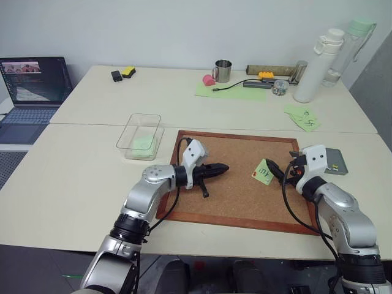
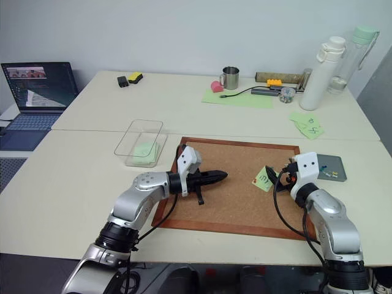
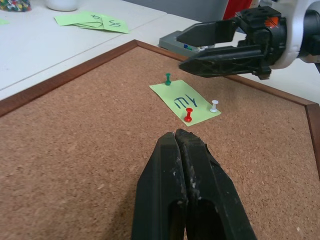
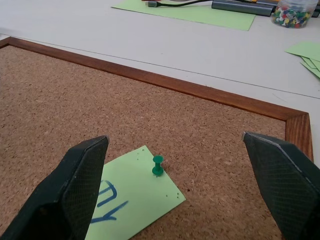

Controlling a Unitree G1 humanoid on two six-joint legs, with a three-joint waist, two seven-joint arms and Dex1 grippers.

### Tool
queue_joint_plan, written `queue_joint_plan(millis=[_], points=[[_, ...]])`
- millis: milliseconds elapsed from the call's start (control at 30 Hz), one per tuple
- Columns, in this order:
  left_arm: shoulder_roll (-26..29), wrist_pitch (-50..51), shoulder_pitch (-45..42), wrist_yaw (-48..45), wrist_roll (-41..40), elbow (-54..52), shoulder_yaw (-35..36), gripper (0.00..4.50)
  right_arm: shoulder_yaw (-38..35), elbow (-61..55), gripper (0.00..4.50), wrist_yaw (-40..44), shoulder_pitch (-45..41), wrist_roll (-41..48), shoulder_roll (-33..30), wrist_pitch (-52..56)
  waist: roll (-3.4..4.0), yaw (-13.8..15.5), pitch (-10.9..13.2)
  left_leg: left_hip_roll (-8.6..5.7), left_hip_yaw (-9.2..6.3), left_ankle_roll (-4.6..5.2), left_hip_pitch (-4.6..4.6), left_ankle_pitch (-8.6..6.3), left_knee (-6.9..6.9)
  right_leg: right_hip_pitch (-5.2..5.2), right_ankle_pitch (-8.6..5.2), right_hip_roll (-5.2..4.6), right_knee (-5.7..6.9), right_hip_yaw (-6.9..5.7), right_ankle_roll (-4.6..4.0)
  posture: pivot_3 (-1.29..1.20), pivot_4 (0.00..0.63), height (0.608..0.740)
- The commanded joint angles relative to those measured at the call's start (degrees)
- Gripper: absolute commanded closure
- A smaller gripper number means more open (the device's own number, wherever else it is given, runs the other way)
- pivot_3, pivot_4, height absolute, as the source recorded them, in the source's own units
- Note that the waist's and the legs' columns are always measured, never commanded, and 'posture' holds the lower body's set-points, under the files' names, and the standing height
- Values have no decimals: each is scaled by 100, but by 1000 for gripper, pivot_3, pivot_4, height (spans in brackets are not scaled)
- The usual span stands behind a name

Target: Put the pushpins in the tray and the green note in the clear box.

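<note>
So the green note (image 3: 185, 102) is lying on the cork board (image 1: 239, 196), over near its right side, pinned with three pushpins: a green one (image 3: 168, 78) at the middle of one edge, a red one (image 3: 188, 114) and a white one (image 3: 214, 105) along the opposite edge. The right gripper (image 4: 175, 195) is right at the note with its fingers spread wide, one on each side of the green pin, not touching it. The left gripper (image 3: 185, 150) sits over the middle of the board, fingers pressed together with nothing between them, pointing toward the note. The grey tray (image 1: 338, 163) is on the bench just off the board's right edge with a few pins in it. The clear box (image 1: 140, 136) sits off the board's upper left corner, with a green note inside.
</note>
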Motion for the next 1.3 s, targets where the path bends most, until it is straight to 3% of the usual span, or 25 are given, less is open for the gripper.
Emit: queue_joint_plan(millis=[33, 500, 600, 1267, 1300], points=[[-99, -228, 61, 158, 382, 427, -321, 4455, 109, 182, 0, -64, -255, -99, 149, -177, 1, -1, 0, 0, 0, 0, -1, 0, 0, -1, 0, 0, 0, 0, 0, 0, 150, 740], [-90, -479, 105, 277, 782, 787, -486, 4455, 291, 723, 0, -109, -458, -293, 432, -241, 15, 21, -15, -4, 1, 3, 39, 1, 0, 41, 0, -5, -1, -2, 0, 0, 150, 740], [-67, -446, 124, 274, 767, 738, -470, 4500, 219, 779, 442, -112, -465, -239, 514, -242, 16, 19, -15, -3, 0, 3, 40, 1, -1, 42, 0, -5, -1, -1, 1, 0, 150, 740], [35, -336, 262, 330, 784, 570, -483, 4500, 87, 690, 4423, -133, -352, -256, 565, -337, 16, -36, -15, 0, 1, 3, 41, 1, -8, 41, 0, -4, -5, 2, 1, 0, 150, 740], [40, -322, 264, 345, 793, 575, -484, 4500, 80, 650, 4471, -126, -350, -238, 571, -339, 16, -40, -15, 0, 1, 3, 41, 1, -8, 41, 0, -4, -5, 2, 1, 0, 150, 740]])
